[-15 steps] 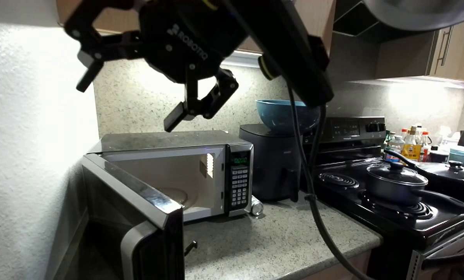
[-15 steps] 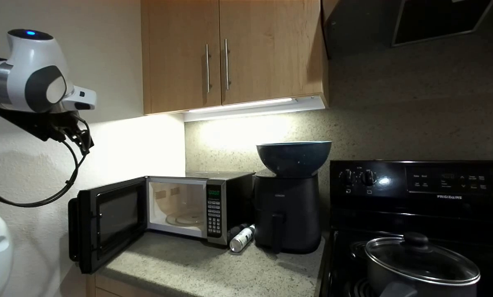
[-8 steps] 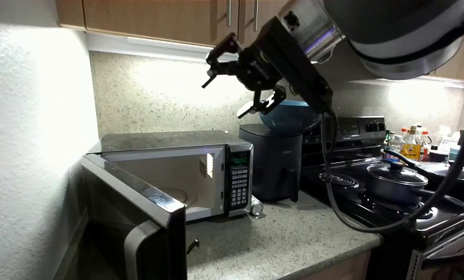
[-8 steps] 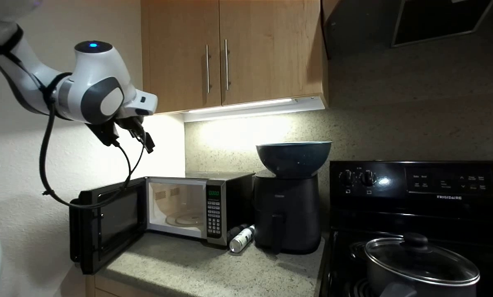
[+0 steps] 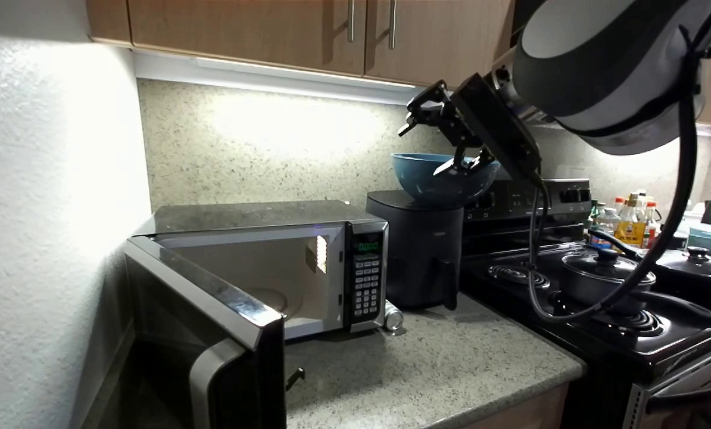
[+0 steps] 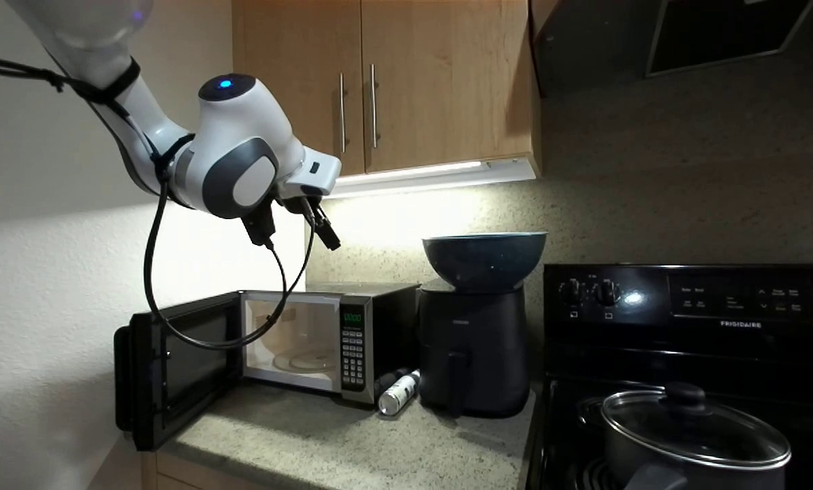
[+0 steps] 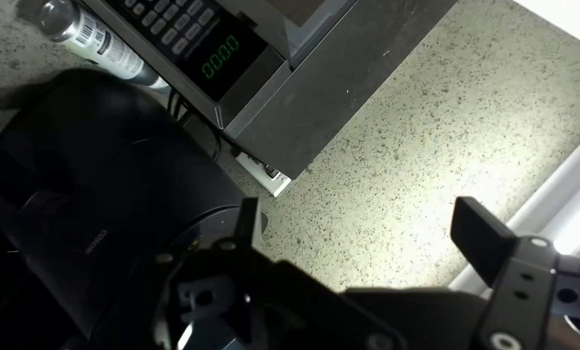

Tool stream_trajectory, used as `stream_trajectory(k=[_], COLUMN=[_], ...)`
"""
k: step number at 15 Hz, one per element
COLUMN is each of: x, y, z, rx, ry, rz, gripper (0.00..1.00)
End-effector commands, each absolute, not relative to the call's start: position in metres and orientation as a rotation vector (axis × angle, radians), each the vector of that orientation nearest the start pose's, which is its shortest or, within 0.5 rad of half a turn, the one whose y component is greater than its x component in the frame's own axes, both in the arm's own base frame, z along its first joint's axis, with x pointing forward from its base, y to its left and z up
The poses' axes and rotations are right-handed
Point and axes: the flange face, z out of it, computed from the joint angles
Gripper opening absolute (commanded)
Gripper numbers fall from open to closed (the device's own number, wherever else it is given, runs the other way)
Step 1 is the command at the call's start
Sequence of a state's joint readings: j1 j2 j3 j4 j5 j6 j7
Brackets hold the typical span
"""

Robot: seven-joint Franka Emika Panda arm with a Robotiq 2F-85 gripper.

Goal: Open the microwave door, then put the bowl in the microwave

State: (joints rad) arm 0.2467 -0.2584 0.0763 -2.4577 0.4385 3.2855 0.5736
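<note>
Kitchen corner: speckled backsplash (image 5: 272,125) behind the pincer (image 5: 421,152), matching stone desk (image 6: 311,435) well below it, light from overhead.

Pincer state: fingers (image 7: 479,240) spread wide, nothing between them; in the wrist view, speckled backsplash shows through the gap.

Bowl (image 6: 485,265): upright on the air fryer (image 6: 471,361), ahead of the pincer on the stove (image 6: 692,340) side; in an exterior view a plain gap runs from fingertips to rim, so not touching. Microwave (image 5: 272,259): below the pincer, cavity exposed. Microwave door (image 6: 192,378): swung open, below the pincer, on the side away from the bowl.

Judgement: door stage done; step in hand looks like the approach to the bowl. To do it well: bring the pincer in above the rim, spread, turned so one finger drops inside and one outside the near wall; squeeze only once both are well down. Glossy curved wall could slip or swivel in a one-sided hold, so take a deep bite and lift straight up, slowly. A sideways nudge may slide the bowl off the air fryer. Slack cable (image 5: 688,143) hanging behind the pincer could catch the door on the return. Bowl looks wide against the cavity mouth; expect a level, centred entry.
</note>
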Motion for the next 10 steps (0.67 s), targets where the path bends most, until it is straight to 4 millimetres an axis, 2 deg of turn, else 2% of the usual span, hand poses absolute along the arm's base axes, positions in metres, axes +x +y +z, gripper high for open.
stream_trajectory(k=[1, 2, 4, 7, 10], x=[0.476, 0.475, 0.487, 0.504, 0.51], y=[0.118, 0.119, 0.1, 0.03, -0.047], z=[0.521, 0.521, 0.512, 0.504, 0.503], rx=[-2.148, -2.147, -2.176, -2.138, -2.054], ry=[0.8, 0.799, 0.804, 0.972, 1.175], rz=[-1.129, -1.128, -1.201, -1.326, -1.437], gripper=[1.0, 1.0, 1.0, 1.0, 1.0])
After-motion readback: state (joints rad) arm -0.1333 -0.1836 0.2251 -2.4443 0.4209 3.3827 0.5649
